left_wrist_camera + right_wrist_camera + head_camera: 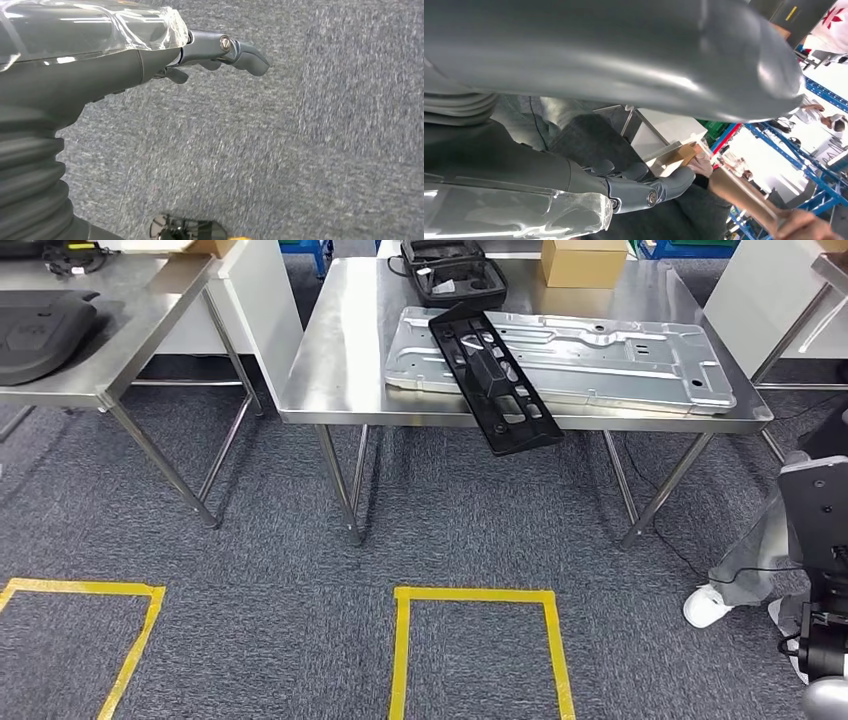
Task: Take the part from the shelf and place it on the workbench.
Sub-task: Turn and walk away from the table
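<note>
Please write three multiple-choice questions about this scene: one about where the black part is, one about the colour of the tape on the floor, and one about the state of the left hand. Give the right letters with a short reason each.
1. Where does the black part lie?
A. on the floor
B. across the silver metal panel on the steel workbench, one end past the front edge
C. inside the cardboard box

2. What colour are the tape squares on the carpet?
A. yellow
B. red
C. white

3. What is the state of the left hand?
A. it holds the black part
B. it holds a box
C. it holds nothing, over bare carpet

Answers:
1 B: the head view shows it diagonal on the panel, overhanging the front edge.
2 A: the outlines are yellow.
3 C: the left wrist view shows the fingers with nothing in them above grey carpet.
</note>
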